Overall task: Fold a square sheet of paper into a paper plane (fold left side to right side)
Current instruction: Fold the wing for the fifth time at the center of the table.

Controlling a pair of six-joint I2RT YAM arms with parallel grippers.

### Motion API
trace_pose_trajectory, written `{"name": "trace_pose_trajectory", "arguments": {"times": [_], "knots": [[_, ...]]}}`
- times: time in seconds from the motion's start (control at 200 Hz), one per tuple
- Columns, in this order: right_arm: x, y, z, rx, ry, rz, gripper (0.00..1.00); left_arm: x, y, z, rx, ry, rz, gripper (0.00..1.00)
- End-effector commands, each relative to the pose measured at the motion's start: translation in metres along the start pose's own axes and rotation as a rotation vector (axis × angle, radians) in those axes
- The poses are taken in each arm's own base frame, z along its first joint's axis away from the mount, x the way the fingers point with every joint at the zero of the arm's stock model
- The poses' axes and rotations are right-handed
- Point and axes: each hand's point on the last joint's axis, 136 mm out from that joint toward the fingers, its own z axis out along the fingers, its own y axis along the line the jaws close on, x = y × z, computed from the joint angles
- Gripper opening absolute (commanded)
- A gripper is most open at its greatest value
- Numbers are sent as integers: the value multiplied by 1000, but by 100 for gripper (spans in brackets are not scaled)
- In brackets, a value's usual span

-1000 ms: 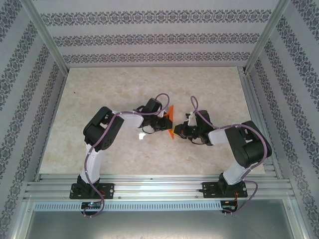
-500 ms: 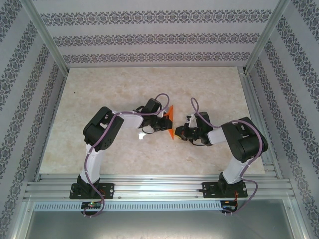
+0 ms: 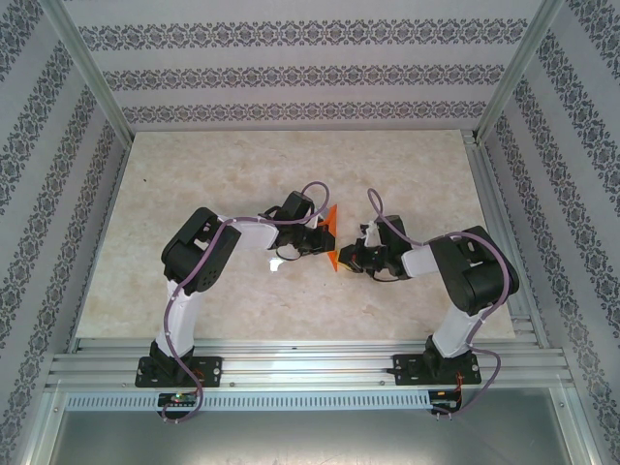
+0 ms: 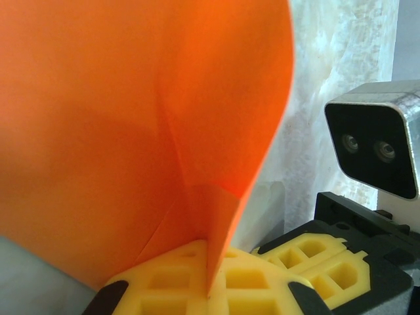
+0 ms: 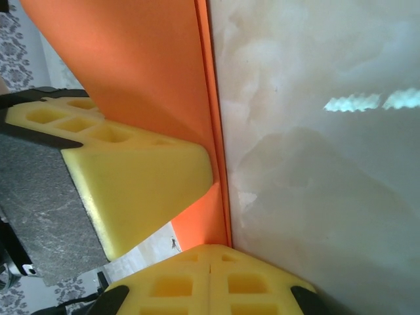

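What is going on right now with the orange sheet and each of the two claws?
orange paper: creased and folded, held upright on edge between the two grippers.
left gripper: shut, pinching the paper between its yellow pads.
right gripper: shut, empty, its tips against the paper at its layered edge.

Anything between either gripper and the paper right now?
Nothing visible. The left gripper has its jaws shut on the paper and the right gripper is shut empty against the paper, which stands upright between them.
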Motion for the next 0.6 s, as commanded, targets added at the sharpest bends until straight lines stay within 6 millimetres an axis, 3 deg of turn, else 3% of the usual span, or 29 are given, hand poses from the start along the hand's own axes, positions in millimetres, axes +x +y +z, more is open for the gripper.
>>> {"name": "trace_pose_trajectory", "arguments": {"times": [0.0,0.285,0.595], "knots": [[21,-28,5,150,66,-7,4,5,27,-1,-76,-5,-42,0],[40,-61,6,321,126,24,3,2,22,-7,-78,-17,-36,0],[51,-86,2,463,167,62,3,-21,10,-40,-106,-57,10,20]]}}
